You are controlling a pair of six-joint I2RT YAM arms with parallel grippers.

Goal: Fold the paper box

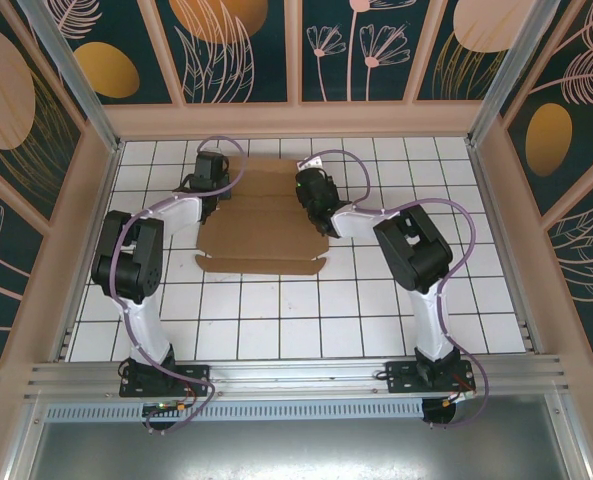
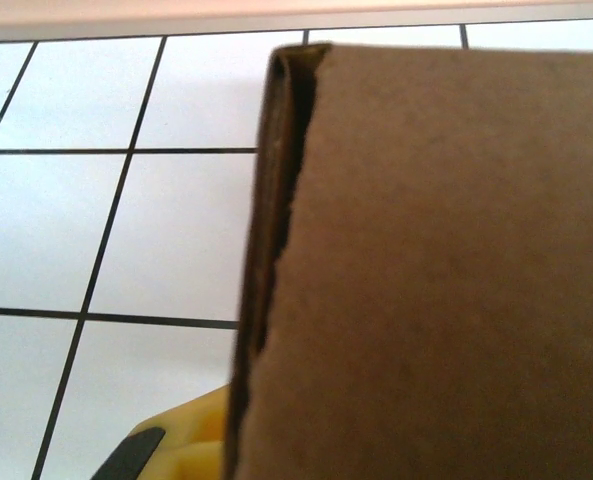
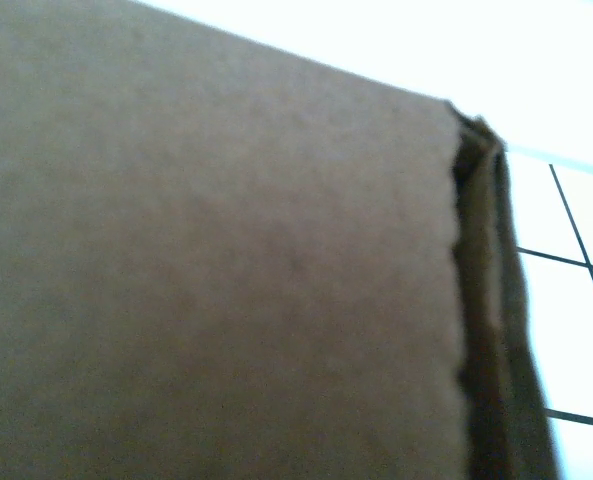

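Note:
The paper box (image 1: 261, 228) is plain brown cardboard lying on the white tiled floor between my two arms, with its front flap flat toward me. My left gripper (image 1: 208, 190) sits at its left side wall. In the left wrist view the doubled cardboard wall (image 2: 426, 280) stands upright right in front of the camera. One yellow finger (image 2: 181, 445) shows on its left face and the other is hidden behind it. My right gripper (image 1: 316, 200) is at the box's right side wall. In the right wrist view the cardboard (image 3: 216, 280) covers both fingers.
The white tiled floor (image 1: 306, 320) lies open in front of the box. Wooden-framed walls (image 1: 296, 118) close in the back and both sides. Purple cables (image 1: 456, 230) loop over both arms. A metal rail (image 1: 296, 375) runs along the near edge.

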